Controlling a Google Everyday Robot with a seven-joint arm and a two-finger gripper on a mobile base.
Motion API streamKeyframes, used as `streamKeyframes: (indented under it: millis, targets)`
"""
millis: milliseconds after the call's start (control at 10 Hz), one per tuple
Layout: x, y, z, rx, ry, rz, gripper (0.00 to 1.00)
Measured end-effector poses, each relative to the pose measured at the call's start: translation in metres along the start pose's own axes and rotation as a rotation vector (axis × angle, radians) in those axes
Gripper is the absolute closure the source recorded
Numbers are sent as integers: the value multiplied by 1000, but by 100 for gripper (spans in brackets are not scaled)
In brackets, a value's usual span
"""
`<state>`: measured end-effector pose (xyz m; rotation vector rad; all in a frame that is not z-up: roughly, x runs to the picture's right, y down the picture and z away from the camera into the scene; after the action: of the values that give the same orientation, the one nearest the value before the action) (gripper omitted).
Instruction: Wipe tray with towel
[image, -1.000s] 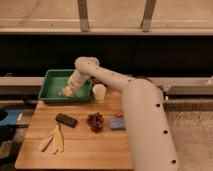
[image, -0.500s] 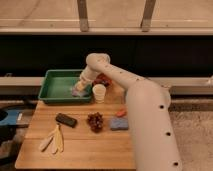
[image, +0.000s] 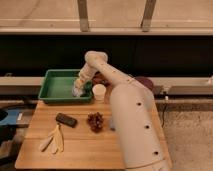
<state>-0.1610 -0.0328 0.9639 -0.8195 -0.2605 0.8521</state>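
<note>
Presently mid-wipe: my gripper (grip: cannot tell) meets pale cloth towel in shallow green plastic tray; next, sweep across.

At centre-left of the frame the white arm is reaching down into the green tray. Its gripper is hanging over the tray's right end, right at the pale towel. A paper cup is standing just right of the tray on the wooden surface, and a dark block is lying lower left.
</note>
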Motion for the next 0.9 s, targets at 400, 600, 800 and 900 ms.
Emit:
streamKeyframes:
  millis: [400, 600, 800, 900]
  targets:
    - [-21, 34, 26, -86, -12, -76, 100]
    - [-23, 68, 40, -143, -9, -117, 100]
    - [-12, 80, 38, -156, 0, -116, 100]
    - [1, 79, 30, -148, 3, -98, 100]
